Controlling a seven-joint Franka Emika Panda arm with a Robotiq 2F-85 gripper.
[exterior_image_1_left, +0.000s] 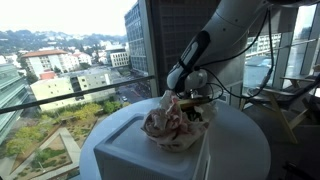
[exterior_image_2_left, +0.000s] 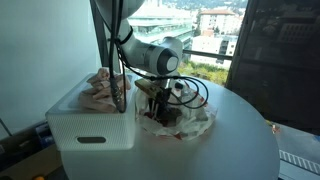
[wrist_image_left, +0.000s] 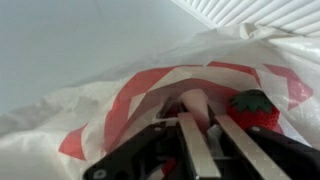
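Note:
A crumpled white plastic bag with red stripes (exterior_image_1_left: 172, 126) (exterior_image_2_left: 190, 124) lies heaped on the round white table (exterior_image_1_left: 245, 140) beside a white box (exterior_image_2_left: 90, 128). My gripper (exterior_image_1_left: 193, 104) (exterior_image_2_left: 158, 106) points down into the heap. In the wrist view the bag (wrist_image_left: 140, 95) fills the picture, and my gripper (wrist_image_left: 205, 120) has its two fingers drawn close around a pinkish item inside it. A red strawberry with a green top (wrist_image_left: 255, 110) sits in the bag just right of the fingers.
The white box (exterior_image_1_left: 135, 150) stands at the table's edge with patterned cloth on top (exterior_image_2_left: 100, 88). Black cables (exterior_image_2_left: 195, 92) trail from the wrist over the table. The box's slatted white side (wrist_image_left: 260, 12) lies beyond the bag. Tall windows surround the table.

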